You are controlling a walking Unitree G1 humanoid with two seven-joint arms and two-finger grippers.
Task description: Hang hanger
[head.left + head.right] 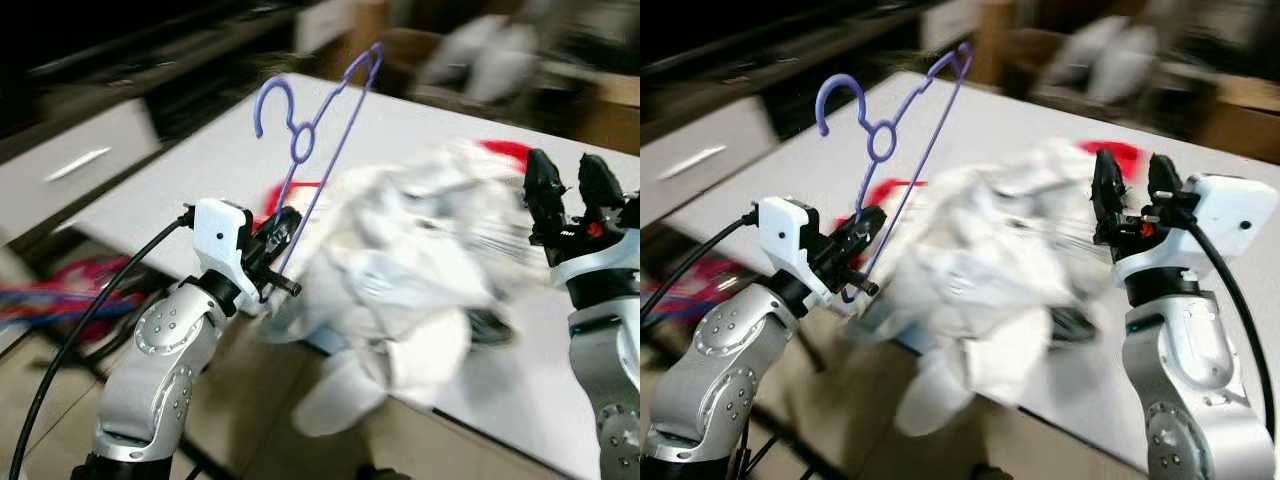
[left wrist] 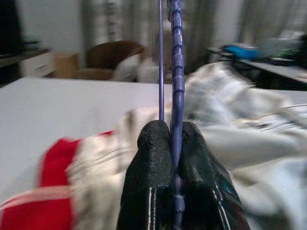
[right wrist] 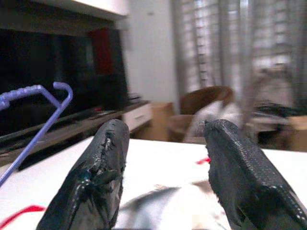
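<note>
Two black fingers of the left tool [image 2: 175, 158] pinch the lower wire of a purple hanger [image 1: 318, 150], which rises tilted above the near left of the white tabletop [image 1: 170, 180], hook out to the left; a blurred heap of white clothing [image 1: 410, 270] lies just right of it, a red garment [image 2: 57, 158] beneath; at the right, the right tool [image 1: 1132, 195] stands with fingers spread, holding nothing.

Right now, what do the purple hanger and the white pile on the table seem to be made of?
The purple hanger, shut in the left gripper, looks like thin wire with a coloured coating: slim rods and a ribbed surface. The white pile looks like soft fabric, matte and creased; blur hides its weave. The table seems smooth and white, perhaps laminate.
</note>
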